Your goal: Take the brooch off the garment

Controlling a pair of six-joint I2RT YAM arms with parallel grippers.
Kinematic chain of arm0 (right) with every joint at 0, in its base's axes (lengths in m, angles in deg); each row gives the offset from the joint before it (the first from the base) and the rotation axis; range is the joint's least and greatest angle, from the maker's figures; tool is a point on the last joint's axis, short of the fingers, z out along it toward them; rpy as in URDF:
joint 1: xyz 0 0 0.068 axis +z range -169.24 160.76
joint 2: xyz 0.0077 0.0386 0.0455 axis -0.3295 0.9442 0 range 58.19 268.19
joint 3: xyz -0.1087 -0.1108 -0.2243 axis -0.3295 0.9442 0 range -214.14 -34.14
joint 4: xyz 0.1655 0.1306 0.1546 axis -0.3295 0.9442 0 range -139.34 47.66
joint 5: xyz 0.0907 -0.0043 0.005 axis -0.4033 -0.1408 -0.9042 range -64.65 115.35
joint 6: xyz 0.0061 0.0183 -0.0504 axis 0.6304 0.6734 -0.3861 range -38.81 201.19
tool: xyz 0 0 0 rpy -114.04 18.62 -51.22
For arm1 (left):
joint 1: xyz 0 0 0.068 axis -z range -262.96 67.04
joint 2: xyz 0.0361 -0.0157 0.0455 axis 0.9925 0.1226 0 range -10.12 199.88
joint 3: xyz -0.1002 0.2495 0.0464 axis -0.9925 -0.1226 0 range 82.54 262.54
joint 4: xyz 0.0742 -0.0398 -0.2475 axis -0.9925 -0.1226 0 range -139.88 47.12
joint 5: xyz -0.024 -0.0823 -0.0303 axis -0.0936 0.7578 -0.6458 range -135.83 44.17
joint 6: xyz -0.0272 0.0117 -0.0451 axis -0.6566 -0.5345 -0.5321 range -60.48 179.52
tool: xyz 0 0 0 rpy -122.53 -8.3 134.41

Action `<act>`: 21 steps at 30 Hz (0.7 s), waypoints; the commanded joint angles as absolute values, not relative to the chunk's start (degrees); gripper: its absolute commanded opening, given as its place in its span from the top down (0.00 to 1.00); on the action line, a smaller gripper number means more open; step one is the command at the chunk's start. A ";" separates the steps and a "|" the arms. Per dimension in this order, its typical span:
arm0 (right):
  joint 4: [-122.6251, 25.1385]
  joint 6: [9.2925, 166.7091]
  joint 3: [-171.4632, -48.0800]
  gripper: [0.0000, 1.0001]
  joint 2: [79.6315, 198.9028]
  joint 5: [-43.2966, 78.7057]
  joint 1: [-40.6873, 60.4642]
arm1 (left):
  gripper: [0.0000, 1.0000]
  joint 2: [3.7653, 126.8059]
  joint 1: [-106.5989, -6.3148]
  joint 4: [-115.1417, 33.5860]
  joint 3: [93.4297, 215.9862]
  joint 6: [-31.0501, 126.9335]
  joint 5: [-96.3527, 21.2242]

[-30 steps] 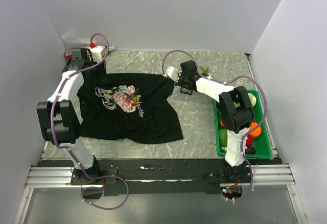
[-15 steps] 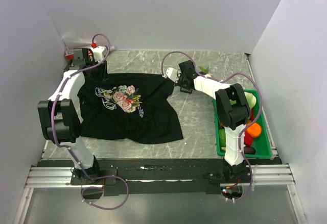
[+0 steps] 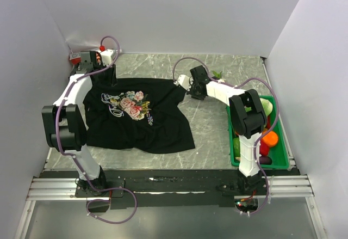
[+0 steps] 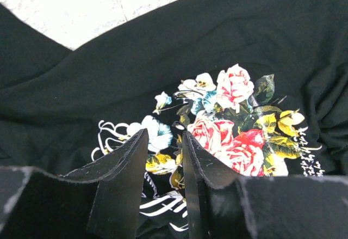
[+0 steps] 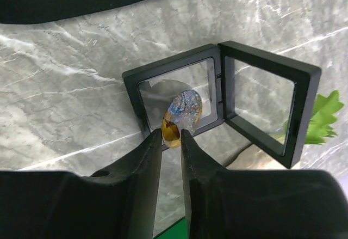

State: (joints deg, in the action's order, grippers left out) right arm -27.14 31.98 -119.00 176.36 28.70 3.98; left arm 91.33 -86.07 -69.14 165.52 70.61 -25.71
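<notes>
The brooch [image 5: 182,116], a small amber-gold oval with a shimmering face, lies on the clear film of an open black frame box [image 5: 132,92]. Its lower edge sits right at the tips of my right gripper [image 5: 171,134], whose jaws stand slightly apart with bare table showing between them. The garment [image 3: 136,124], a black T-shirt with a rose print, is spread flat at the left. My left gripper [image 3: 112,75] hovers at its upper edge. In the left wrist view that gripper [image 4: 165,133] is open, with only the garment's [image 4: 272,32] print showing through the gap.
The box's hinged lid [image 5: 304,70] stands open to the right, beside a green leaf [image 5: 323,116]. A green bin [image 3: 274,164] of toy fruit sits at the right edge. Walls close in at the left, back and right.
My right gripper's jaws have parted from shut to slightly open at the brooch. The right arm has lowered a little. The left arm has barely shifted.
</notes>
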 commanded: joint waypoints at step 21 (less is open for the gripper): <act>-15.58 71.48 -152.06 0.00 162.07 -3.67 3.70 | 0.04 91.22 -84.80 -73.56 176.13 68.84 -16.29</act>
State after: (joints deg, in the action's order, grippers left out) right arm -8.61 55.69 -142.27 166.04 -2.58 4.14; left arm 92.29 -85.20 -72.77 168.95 70.55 -20.79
